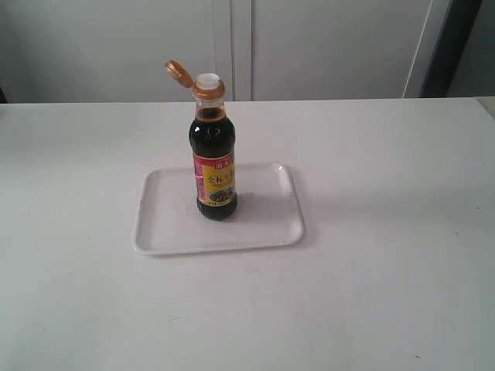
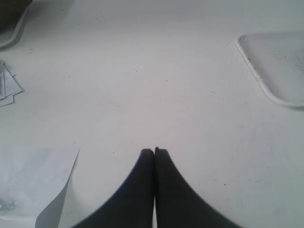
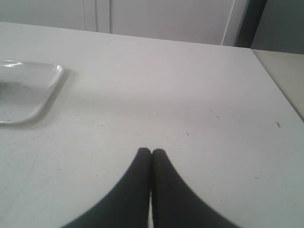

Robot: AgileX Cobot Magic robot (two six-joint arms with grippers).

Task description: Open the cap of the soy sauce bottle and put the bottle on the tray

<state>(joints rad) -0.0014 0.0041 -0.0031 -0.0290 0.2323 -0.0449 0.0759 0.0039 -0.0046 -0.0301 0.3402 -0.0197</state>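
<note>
Upright — soy sauce bottle (image 1: 215, 166) on tray (image 1: 174, 220), off its rim | cap (image 1: 179, 73) open

**Count across all three views**

- Soy sauce bottle (image 1: 214, 166): one. It carries one cap (image 1: 179, 73), one white spout (image 1: 207, 79) and one label (image 1: 216, 179).
- Tray (image 1: 170, 224): one. The same tray shows ahead of each gripper, well apart from the tips.
- Table (image 1: 387, 270): one.
- Grippers: two, the left gripper (image 2: 154, 151) and the right gripper (image 3: 151, 151). Each has two dark fingers, four in all.
- Paper slips (image 2: 7, 88): at least two, overlapped, exact number not readable. They lie well apart from the left gripper, off to its side.
- Larger pale sheet (image 2: 33, 185): one, near the left gripper's fingers.
- Dark item (image 2: 12, 19) with a pale rim: one, far beyond the left gripper and cut off by the frame edge. Its kind cannot be told.
</note>
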